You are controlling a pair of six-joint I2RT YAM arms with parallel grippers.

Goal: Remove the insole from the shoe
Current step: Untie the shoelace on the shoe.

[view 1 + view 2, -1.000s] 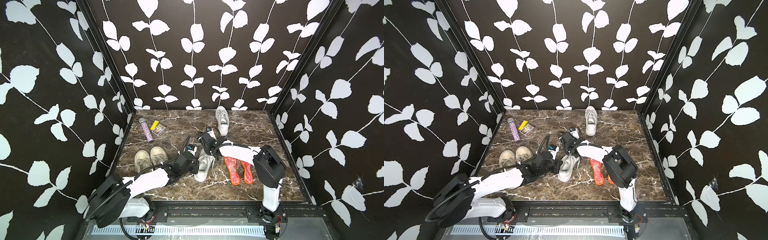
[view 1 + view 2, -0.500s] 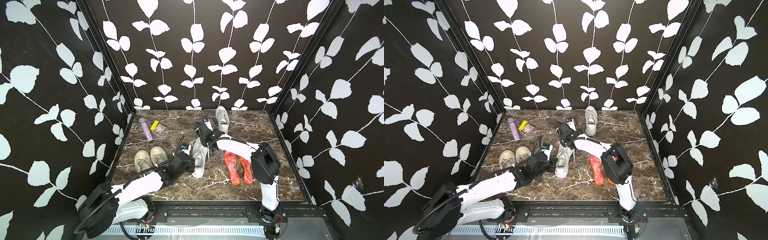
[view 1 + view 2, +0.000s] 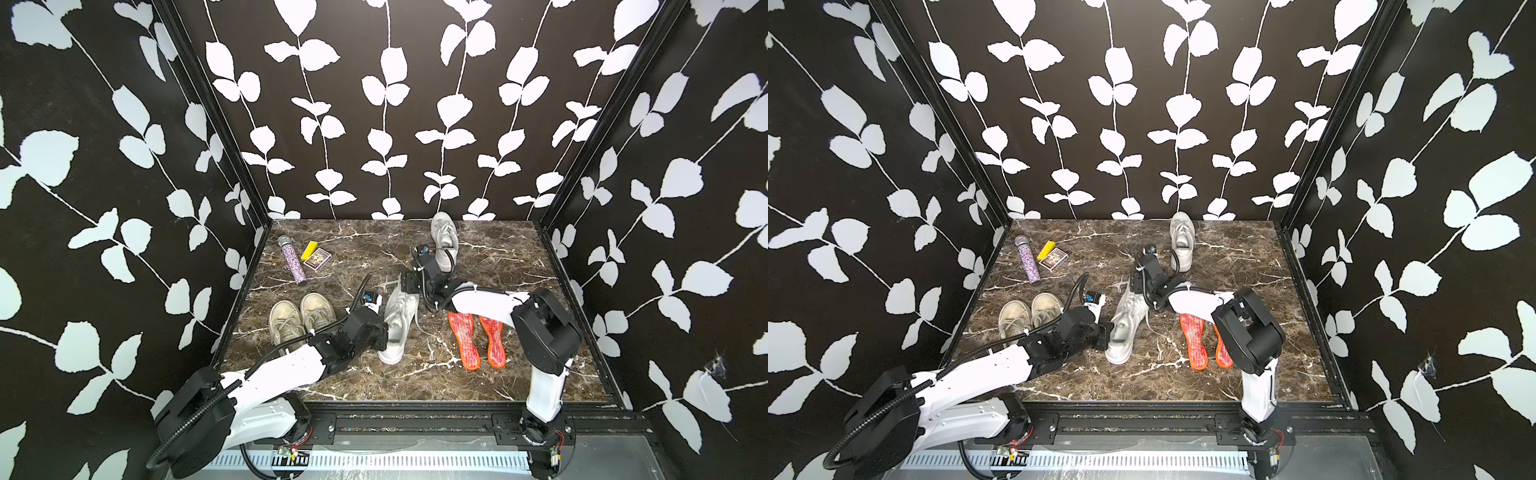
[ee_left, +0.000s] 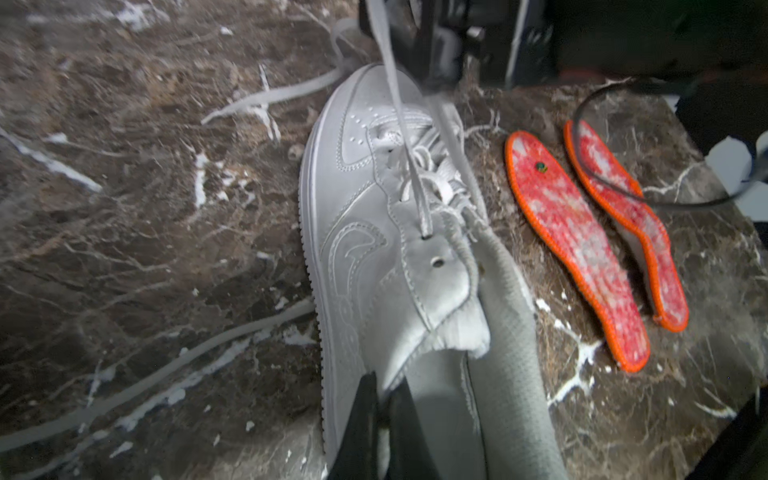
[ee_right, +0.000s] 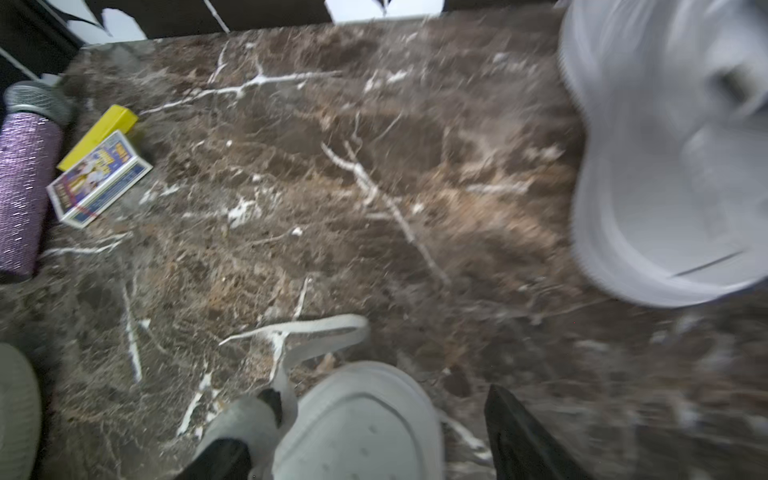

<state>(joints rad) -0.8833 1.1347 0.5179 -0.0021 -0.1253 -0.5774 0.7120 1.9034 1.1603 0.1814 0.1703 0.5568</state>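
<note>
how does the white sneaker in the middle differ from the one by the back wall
The middle sneaker is pinched at its heel collar by the shut left end effector; no end effector holds the back sneaker. The middle sneaker lies beside the red insoles, a lace trailing on the table; the back sneaker stands near the wall. Both are white, toes toward the back wall.

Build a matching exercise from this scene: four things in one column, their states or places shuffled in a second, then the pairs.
1. white sneaker
2. orange insoles
3. purple tube
4. right end effector

A. open, straddling a shoe's toe
B. lying beside a card box
C. collar pinched by the left end effector
D. outside any shoe, flat on the marble

Pairs: 1-C; 2-D; 3-B; 4-A
</note>
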